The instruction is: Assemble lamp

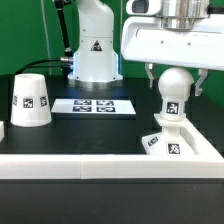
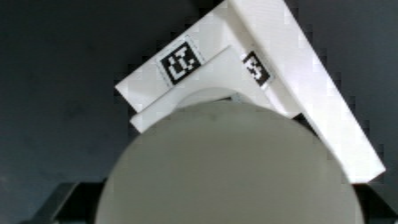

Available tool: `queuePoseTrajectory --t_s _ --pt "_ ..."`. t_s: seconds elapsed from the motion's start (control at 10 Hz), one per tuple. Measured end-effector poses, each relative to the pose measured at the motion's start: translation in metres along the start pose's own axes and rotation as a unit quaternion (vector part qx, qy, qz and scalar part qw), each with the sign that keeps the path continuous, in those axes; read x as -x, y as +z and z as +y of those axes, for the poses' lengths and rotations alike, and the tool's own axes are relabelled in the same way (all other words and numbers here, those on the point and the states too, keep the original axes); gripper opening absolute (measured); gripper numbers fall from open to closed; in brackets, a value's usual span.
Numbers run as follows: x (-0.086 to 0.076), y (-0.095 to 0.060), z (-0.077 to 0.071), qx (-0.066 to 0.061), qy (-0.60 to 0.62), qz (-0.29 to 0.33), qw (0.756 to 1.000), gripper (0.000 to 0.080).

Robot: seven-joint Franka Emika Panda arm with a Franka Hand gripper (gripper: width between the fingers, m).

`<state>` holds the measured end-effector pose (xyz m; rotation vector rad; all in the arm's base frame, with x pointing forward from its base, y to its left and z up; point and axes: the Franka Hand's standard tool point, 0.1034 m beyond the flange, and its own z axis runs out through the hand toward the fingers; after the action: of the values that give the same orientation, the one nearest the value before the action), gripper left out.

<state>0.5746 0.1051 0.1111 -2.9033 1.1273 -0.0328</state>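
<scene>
My gripper point(image 1: 174, 80) straddles the ball head of the bulb point(image 1: 172, 107), which stands upright on the base point(image 1: 163, 146), and I can't tell whether the jaws actually pinch it, so a half-seated stem could tip over when I release.

No letters, numbers or brand names can be read. The only markings are coded black-and-white square tags and one sign. The shade point(image 1: 28, 82) carries several tags point(image 1: 30, 103) on its side. The bulb point(image 1: 173, 84) has one on its stem. The base point(image 1: 190, 143) shows two in the exterior view, and the wrist view also shows two on it. The marker board point(image 1: 62, 104) bears two rows of tags. A black triangle sign point(image 1: 97, 47) stands on the robot point(image 1: 95, 25); its symbol is too small to read.
</scene>
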Motion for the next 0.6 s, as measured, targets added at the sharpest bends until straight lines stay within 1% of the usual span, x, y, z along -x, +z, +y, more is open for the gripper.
queuePoseTrajectory --t_s 0.3,0.4,0.5,0.6 --pt "0.0009 -0.0001 -0.0008 -0.006 0.1 -0.008 0.995 0.0579" --pt "0.0008 0.0 -0.0001 -0.011 0.157 -0.016 0.987 0.0579" --pt "-0.0003 0.0016 0.0031 -0.014 0.225 -0.026 0.974 0.0579" --pt "-0.0003 0.0018 0.0032 -0.016 0.304 -0.036 0.952 0.0579"
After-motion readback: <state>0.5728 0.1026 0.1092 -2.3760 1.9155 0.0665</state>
